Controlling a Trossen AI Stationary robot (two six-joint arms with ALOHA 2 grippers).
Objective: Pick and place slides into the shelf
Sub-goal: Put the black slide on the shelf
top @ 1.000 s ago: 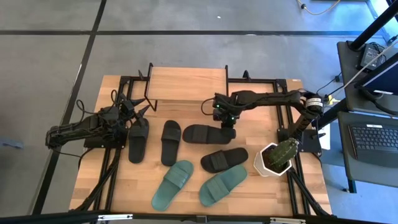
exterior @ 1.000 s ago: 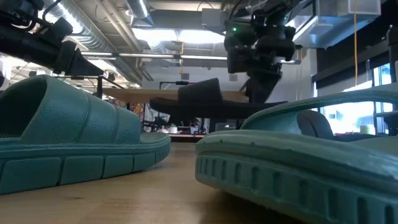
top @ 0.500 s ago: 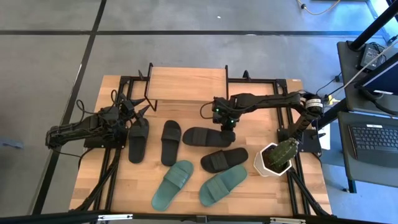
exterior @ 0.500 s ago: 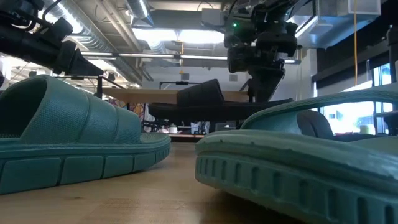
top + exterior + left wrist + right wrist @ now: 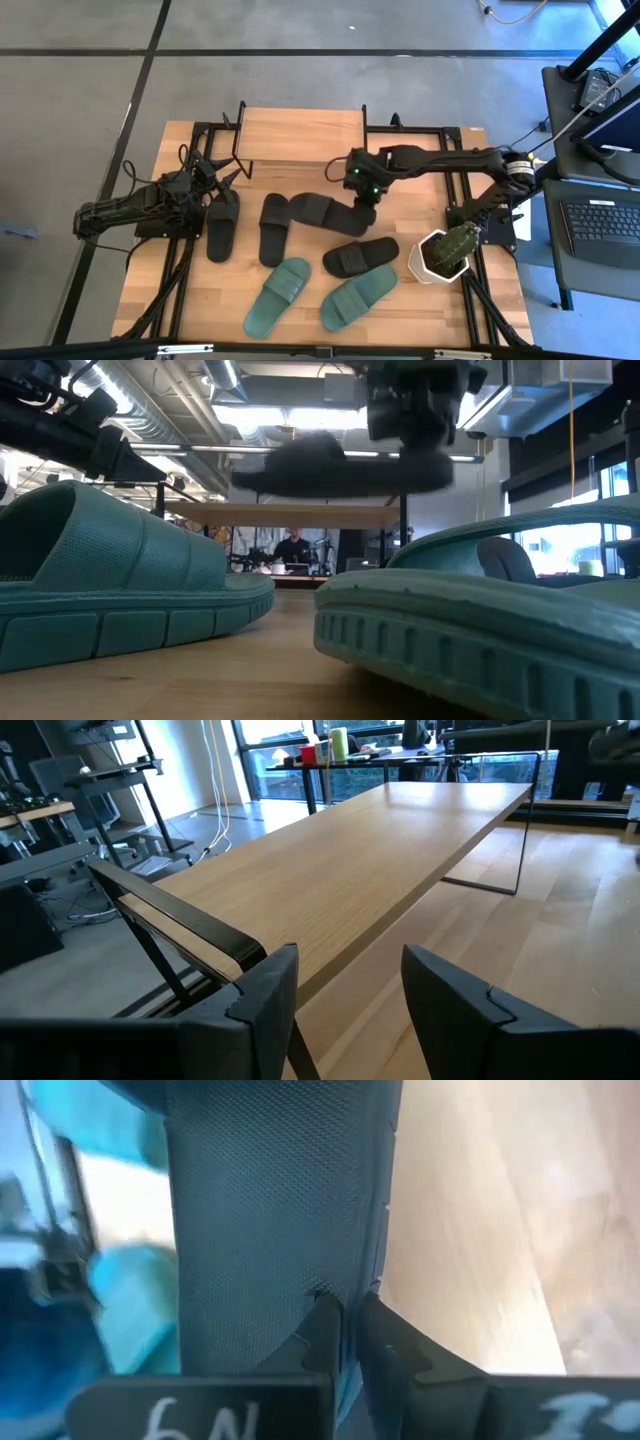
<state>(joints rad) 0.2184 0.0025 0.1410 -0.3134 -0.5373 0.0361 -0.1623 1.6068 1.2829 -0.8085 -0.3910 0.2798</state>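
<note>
My right gripper [image 5: 361,197] is shut on one black slide [image 5: 322,212], which hangs in the air in front of the shelf [image 5: 300,135] and shows raised in the low view [image 5: 330,466]. Three more black slides lie flat on their soles on the table [image 5: 222,226] [image 5: 274,228] [image 5: 360,256]. Two teal slides [image 5: 278,296] [image 5: 358,296] lie nearer the table's near edge. My left gripper [image 5: 226,181] waits open by the shelf's left corner, and the shelf's top board [image 5: 380,870] lies ahead of its fingers [image 5: 262,998]. My right gripper pinches the black slide between its two fingers [image 5: 322,1330] at the slide's right end [image 5: 345,1285], on its thin rim beside the textured footbed [image 5: 270,1210]. The fingers come slanting down from the table's right side, along the slide's length. The slide is lifted clear and roughly level.
A potted cactus in a white pot [image 5: 445,252] stands near the table's right edge. Black frame rails [image 5: 420,130] run around the shelf and along both table sides. Bare wood lies between the shelf and the row of slides. A person sits in the room far behind [image 5: 292,546].
My right gripper has risen, still shut on the black slide. The slide, which was just above the table under the shelf board's height a second ago, now hangs higher than the shelf's top board and has shifted slightly toward the table's left.
</note>
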